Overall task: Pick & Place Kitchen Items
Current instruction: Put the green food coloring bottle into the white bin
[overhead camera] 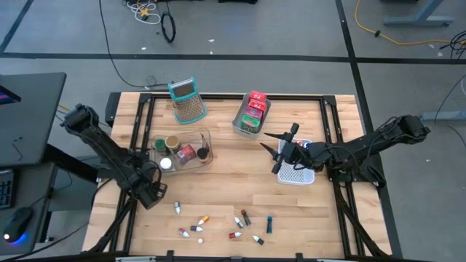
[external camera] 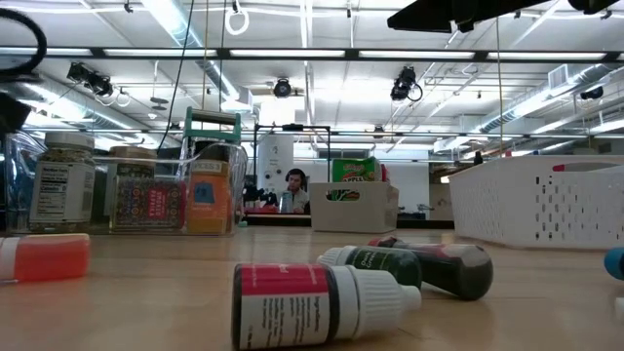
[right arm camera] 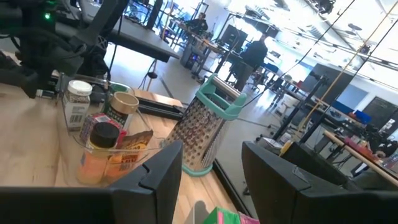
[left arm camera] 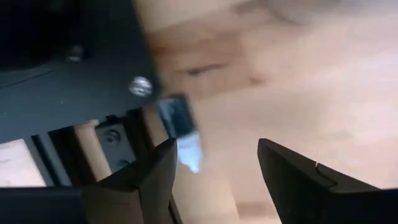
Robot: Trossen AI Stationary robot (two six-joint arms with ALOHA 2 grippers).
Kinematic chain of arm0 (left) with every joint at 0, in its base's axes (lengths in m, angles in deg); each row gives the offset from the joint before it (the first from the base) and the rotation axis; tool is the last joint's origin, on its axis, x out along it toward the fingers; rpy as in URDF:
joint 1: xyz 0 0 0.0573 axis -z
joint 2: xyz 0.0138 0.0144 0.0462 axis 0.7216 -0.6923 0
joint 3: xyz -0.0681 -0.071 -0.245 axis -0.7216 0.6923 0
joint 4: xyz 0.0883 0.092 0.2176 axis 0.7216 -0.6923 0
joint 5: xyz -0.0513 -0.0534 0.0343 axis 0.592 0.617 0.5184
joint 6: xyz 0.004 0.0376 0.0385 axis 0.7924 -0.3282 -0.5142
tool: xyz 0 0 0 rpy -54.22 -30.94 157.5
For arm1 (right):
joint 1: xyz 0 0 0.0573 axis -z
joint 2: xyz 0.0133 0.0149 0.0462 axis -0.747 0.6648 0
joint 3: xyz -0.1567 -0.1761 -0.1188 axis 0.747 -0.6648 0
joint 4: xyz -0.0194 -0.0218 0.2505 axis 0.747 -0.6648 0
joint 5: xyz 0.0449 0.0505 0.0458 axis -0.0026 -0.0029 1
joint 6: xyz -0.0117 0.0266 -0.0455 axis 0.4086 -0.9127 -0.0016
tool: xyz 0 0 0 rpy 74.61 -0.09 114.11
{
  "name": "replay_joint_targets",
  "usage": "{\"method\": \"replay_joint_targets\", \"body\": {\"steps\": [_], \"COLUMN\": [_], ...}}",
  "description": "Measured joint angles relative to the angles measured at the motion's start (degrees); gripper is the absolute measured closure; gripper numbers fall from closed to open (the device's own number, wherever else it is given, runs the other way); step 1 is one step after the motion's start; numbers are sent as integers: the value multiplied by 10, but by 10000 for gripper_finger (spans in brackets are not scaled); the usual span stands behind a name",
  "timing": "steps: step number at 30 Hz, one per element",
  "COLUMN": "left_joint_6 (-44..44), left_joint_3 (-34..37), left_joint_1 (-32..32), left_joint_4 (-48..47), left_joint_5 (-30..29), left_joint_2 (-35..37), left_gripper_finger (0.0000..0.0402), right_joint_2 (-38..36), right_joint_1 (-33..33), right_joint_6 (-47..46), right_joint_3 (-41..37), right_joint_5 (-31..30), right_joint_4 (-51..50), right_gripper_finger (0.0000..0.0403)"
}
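Several small bottles [overhead camera: 218,224] lie scattered on your desk's [overhead camera: 233,182] near edge, long axes pointing every way. Left pincer [overhead camera: 155,195] gapes empty beside them; jar bin [overhead camera: 183,149], grater [overhead camera: 188,100], packet tray [overhead camera: 251,114] behind; right pincer [overhead camera: 280,149] open, empty, over the white basket [overhead camera: 297,173].

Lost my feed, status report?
Left gripper open, low by table's left edge. Right gripper open over white basket. Small bottles loose up front, nothing blocking.

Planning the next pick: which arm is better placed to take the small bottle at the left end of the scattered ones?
The left. Its gripper sits right beside that small bottle, jaws open. The right gripper hovers by the white basket, farther off.
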Motion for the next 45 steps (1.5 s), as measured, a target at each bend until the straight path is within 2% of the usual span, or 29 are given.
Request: {"method": "replay_joint_targets", "body": {"steps": [3,5,8,11,14,17,23,33,40,45], "left_joint_6": [-46,-46,2,62,130,160,150,148,146,150], "left_joint_3": [-25,-42,-63,-67,-61,-54,-54,-54,-54,-54], "left_joint_1": [0,5,19,42,72,96,105,105,104,104], "left_joint_4": [0,-14,-67,-107,-101,-54,-52,-61,-25,-39], "left_joint_5": [-1,-1,-15,20,64,71,36,31,-25,-11], "left_joint_2": [1,1,1,1,1,0,-31,-77,-106,-124], "left_gripper_finger": [169,171,172,171,171,172,172,177,178,178], "right_joint_2": [0,0,0,0,0,0,0,0,0,0], "right_joint_1": [0,0,0,0,0,0,0,0,0,0], "right_joint_6": [0,-3,-19,-30,-31,-32,-32,-30,-24,-14], "right_joint_3": [0,0,0,0,0,0,0,0,0,0], "right_joint_5": [0,0,0,0,0,0,0,0,0,0], "right_joint_4": [0,0,0,0,0,0,0,0,2,7], "right_gripper_finger": [227,227,227,227,227,227,227,227,227,227]}}
